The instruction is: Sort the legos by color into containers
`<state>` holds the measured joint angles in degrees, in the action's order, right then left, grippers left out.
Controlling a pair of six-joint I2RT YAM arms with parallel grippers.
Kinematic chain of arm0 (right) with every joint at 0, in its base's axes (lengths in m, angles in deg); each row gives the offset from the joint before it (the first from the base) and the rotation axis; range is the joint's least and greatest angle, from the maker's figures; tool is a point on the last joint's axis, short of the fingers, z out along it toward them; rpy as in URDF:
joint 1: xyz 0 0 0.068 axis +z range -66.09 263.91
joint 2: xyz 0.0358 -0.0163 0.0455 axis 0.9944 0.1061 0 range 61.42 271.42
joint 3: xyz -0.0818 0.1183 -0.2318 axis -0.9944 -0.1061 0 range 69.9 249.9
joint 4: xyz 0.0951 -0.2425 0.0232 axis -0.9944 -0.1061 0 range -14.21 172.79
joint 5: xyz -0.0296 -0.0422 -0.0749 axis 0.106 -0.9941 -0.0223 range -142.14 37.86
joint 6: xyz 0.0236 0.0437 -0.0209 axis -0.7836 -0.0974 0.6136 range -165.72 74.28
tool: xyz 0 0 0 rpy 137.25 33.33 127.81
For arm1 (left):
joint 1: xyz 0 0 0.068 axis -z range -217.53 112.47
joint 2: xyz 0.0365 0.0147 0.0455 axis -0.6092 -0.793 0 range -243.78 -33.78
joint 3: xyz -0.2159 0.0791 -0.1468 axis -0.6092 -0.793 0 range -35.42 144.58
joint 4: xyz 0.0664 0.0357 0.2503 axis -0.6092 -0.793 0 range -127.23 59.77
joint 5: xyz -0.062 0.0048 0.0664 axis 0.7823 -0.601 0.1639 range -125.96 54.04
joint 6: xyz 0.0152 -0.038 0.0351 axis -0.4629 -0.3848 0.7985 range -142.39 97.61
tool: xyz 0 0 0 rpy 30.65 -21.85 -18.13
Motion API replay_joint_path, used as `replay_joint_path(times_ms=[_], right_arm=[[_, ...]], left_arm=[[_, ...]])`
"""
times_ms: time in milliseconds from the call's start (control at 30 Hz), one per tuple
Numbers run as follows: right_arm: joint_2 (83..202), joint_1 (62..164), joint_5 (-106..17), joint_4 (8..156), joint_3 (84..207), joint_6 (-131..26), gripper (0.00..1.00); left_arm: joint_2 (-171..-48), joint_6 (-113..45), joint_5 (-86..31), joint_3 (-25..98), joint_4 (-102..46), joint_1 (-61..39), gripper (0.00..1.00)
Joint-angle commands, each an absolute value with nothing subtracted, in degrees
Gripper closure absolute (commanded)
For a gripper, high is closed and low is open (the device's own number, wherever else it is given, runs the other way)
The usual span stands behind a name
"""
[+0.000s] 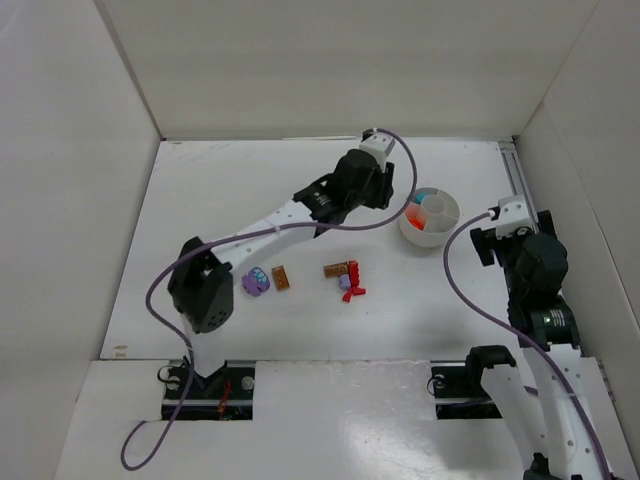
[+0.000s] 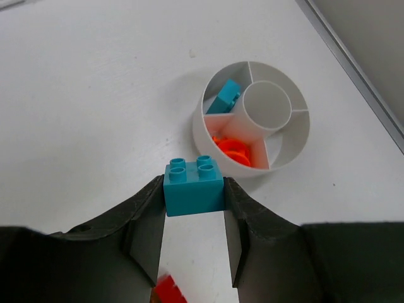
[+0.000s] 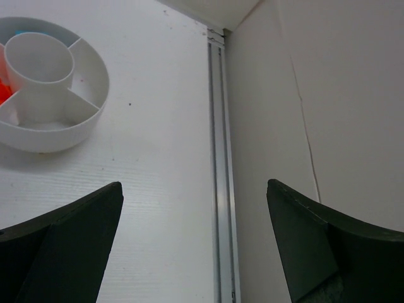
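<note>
My left gripper (image 2: 194,190) is shut on a teal brick (image 2: 194,186) and holds it above the table, just short of the white bowl (image 2: 203,136). The bowl has a centre cup and several compartments; one holds a teal brick (image 2: 223,99), another orange bits (image 2: 234,150). In the top view the left gripper (image 1: 385,196) is left of the bowl (image 1: 432,238). Loose pieces lie mid-table: two purple ones (image 1: 256,281), two brown ones (image 1: 281,278) (image 1: 336,269), and a red one (image 1: 352,270). My right gripper (image 3: 194,185) is open and empty, right of the bowl (image 3: 57,134).
A metal rail (image 3: 218,158) runs along the table's right edge beside the white side wall (image 3: 315,95). White walls enclose the table on the left, back and right. A red piece (image 2: 169,291) shows below the left fingers.
</note>
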<state>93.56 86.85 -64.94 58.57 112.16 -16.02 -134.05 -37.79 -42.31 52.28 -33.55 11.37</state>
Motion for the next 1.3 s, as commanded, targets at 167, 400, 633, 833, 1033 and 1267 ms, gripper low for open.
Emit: replay_joint_path(times_ms=[167, 400, 633, 833, 1033, 1267], right_arm=[[91.4, 85.8, -70.2, 57.8, 112.4, -18.0, 0.00], [94.4, 85.8, -70.2, 57.8, 113.1, -17.5, 0.00], [94.9, 85.8, -70.2, 58.4, 113.6, -17.0, 0.00], [95.4, 85.8, -68.8, 59.0, 113.6, -16.3, 0.00], [97.1, 85.8, -67.0, 59.5, 113.6, -15.2, 0.00], [97.1, 85.8, -66.4, 59.5, 113.6, -15.2, 0.00]], left_arm=[[-155.2, -30.6, -29.3, 80.3, -38.1, 9.6, 0.81], [-164.6, -30.6, -22.9, 92.7, -37.0, 9.6, 0.76], [-169.6, -31.1, -23.5, 96.1, -35.9, 9.6, 0.75], [-171.5, -31.7, -23.5, 96.8, -35.9, 9.6, 0.75], [-172.0, -31.7, -23.5, 96.8, -35.9, 9.6, 0.66], [-171.0, -31.7, -22.8, 95.1, -35.9, 9.6, 0.48]])
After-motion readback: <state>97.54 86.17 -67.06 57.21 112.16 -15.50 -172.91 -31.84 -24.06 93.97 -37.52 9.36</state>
